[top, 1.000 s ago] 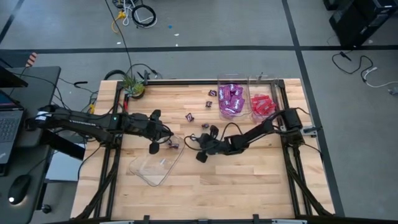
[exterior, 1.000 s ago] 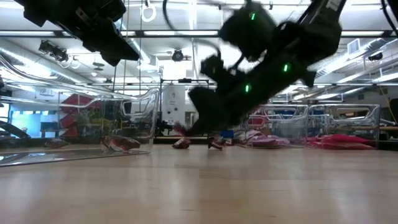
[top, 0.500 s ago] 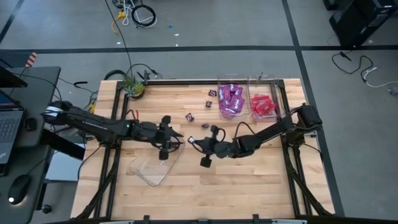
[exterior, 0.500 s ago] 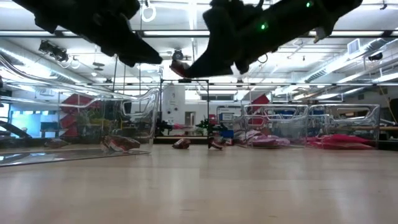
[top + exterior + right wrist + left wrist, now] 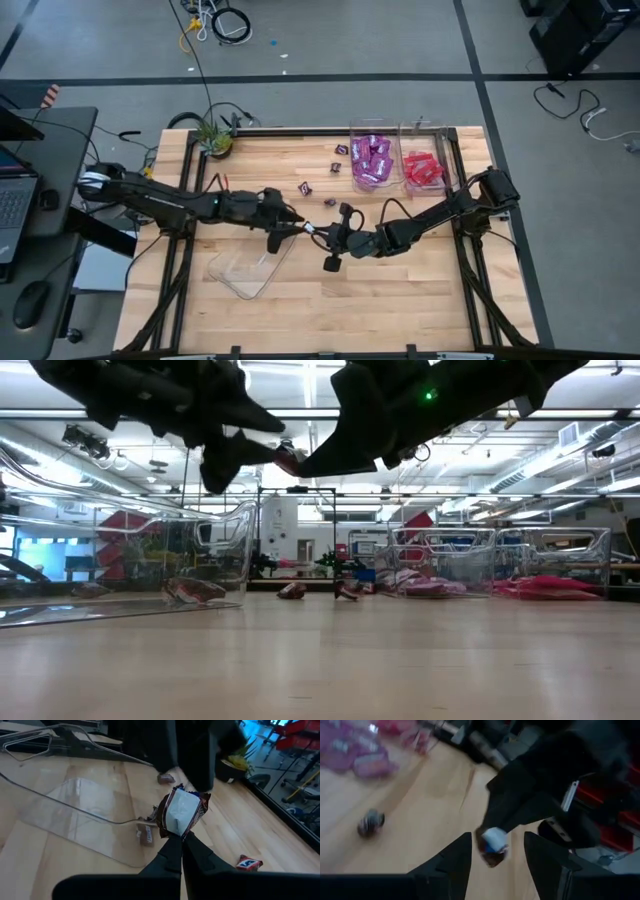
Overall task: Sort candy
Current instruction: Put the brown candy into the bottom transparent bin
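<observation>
Three-bin sort, progress: judged well over halfway, with most sweets binned and a few left out on the wooden table [image 5: 400, 280].
Left bin: clear plastic tray [image 5: 245, 268] near the table's front left, holding at least one tiny brown wrapped piece [image 5: 146, 836]; exact count impossible to tell.
Left gripper [image 5: 287, 224]: over that tray's far corner, fingers [image 5: 451, 862] spread apart either side of the held sweet, not gripping it.
Held sweet: one small dark brown wrapped candy with a pale label [image 5: 182, 814], in the air between the two grippers.
Right gripper [image 5: 320, 233]: clenched on that candy, presenting it to the left one; reads as a handover towards the left bin.
Loose on the table: four small packets [image 5: 305, 187], well apart.
Middle bin [image 5: 352, 128]: heap of shiny purple-magenta packets [image 5: 372, 160], too many to count.
Right bin [image 5: 442, 150]: smaller heap of red packets [image 5: 422, 170].
Left to do: the held piece, then the four strays.
</observation>
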